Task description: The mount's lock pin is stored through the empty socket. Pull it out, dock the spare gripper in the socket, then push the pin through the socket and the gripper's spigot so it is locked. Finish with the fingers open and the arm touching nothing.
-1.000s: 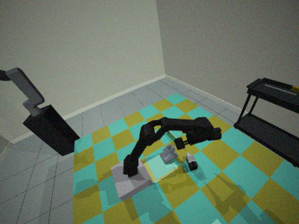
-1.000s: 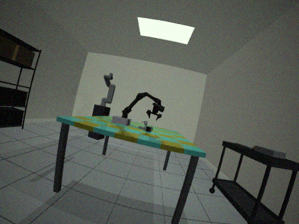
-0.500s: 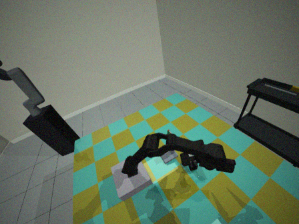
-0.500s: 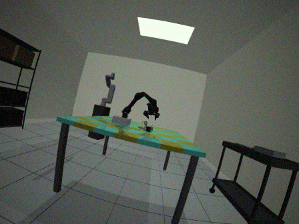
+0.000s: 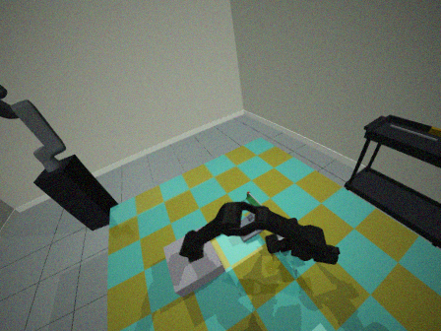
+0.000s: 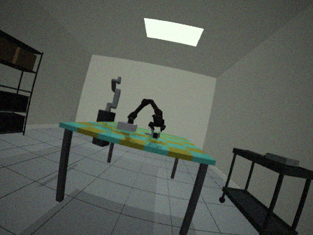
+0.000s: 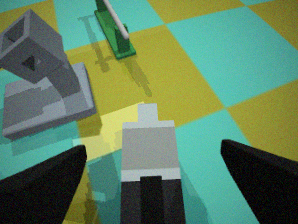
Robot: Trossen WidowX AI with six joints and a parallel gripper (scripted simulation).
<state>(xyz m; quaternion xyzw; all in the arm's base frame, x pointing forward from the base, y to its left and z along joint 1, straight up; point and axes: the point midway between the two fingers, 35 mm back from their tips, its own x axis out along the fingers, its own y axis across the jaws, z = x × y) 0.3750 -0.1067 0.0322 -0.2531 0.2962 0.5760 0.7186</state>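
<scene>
On the checkered turquoise and mustard counter [image 5: 268, 183] [image 6: 140, 144] [image 7: 245, 65], the black arm [image 5: 231, 219] [image 6: 147, 102] rises from a pale block [image 5: 184, 273] [image 6: 126, 126], bends at its elbow and reaches down over the spare gripper [image 6: 156, 136] [image 7: 150, 150]. The pincer [image 6: 156, 129] [image 7: 154, 149] is spread wide, with nothing gripped. In the wrist view its two dark fingers stand one to each side of the spare gripper, with a gap showing on both sides.

The spare gripper has a dark body, a grey middle section between pale bands, and a narrow pale spigot at its far end. It is outside the socket [image 7: 29, 46], well apart from it.

The grey mount [image 5: 252, 231] [image 7: 50, 107] stands near it, to the left in the wrist view, its slanted socket raised above a flat foot. A square opening shows in the socket's end and a small dark hole in its side; no pin passes through that hole. Beyond the mount, the pale lock pin [image 7: 118, 21] lies lengthwise along a green cradle [image 5: 253, 199] [image 7: 111, 32], clear of the socket.
</scene>
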